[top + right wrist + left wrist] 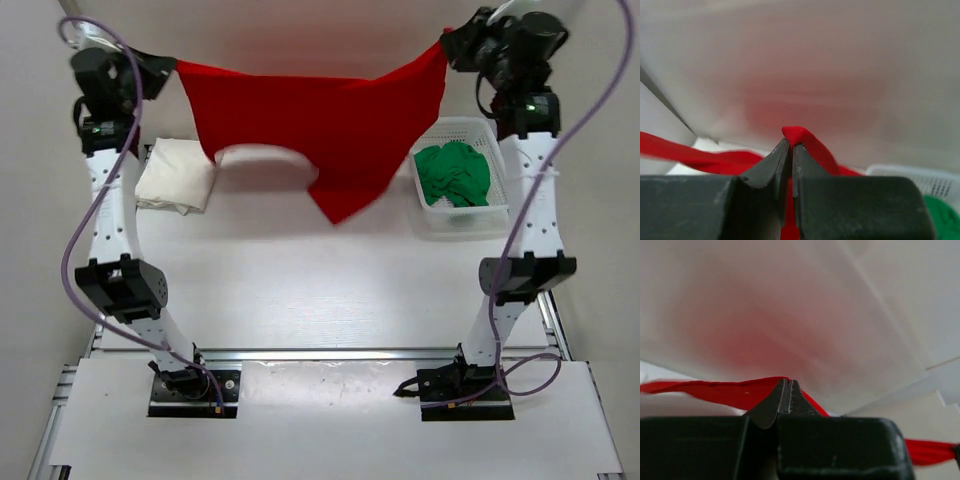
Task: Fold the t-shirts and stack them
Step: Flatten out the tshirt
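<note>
Over right, cradling one green cloth t-shirt (455, 175) in one white mesh plastic basket (462, 224); pinching one red cloth t-shirt (320, 130) with clamped left gripper (788, 385), right gripper (790, 145).

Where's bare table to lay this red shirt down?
The middle of the table is bare, between the folded white shirt on the left and the basket holding the green shirt on the right. Those two sides are crowded.

We look down from high on the near side of the red t-shirt (330, 130), seeing the whole tabletop (300, 280). Our wrist views sit just behind the left tool (788, 382) and right tool (790, 143), facing outward, very close to that shirt; all three views share it
</note>
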